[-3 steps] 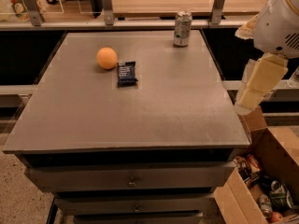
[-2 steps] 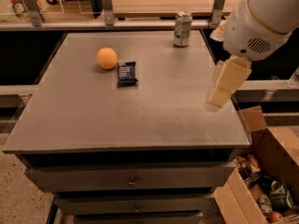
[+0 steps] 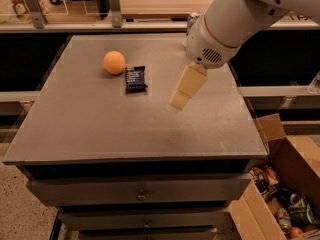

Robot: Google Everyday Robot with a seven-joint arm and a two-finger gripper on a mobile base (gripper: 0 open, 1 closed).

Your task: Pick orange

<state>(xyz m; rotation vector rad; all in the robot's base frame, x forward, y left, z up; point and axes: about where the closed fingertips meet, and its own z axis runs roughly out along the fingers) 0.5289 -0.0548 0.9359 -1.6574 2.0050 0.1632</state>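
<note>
The orange (image 3: pixel 114 62) is a small round fruit resting on the grey table top (image 3: pixel 100 129), at its far left. A dark blue snack packet (image 3: pixel 135 79) lies just to the right of it, almost touching it. My gripper (image 3: pixel 179 103) hangs from the white arm (image 3: pixel 235 21) above the middle right of the table. It is to the right of the packet and well clear of the orange, holding nothing that I can see.
A soda can (image 3: pixel 192 18) at the table's far edge is mostly hidden behind the arm. An open cardboard box (image 3: pixel 280 184) with cans and packets stands on the floor at the right. Drawers (image 3: pixel 140 194) run below the table's front edge. A railing (image 3: pixel 75 26) lies behind.
The arm has swung in from the right edge to above the middle right of the table, closer to the packet and orange. It now covers the soda can. The orange and packet have not moved.
</note>
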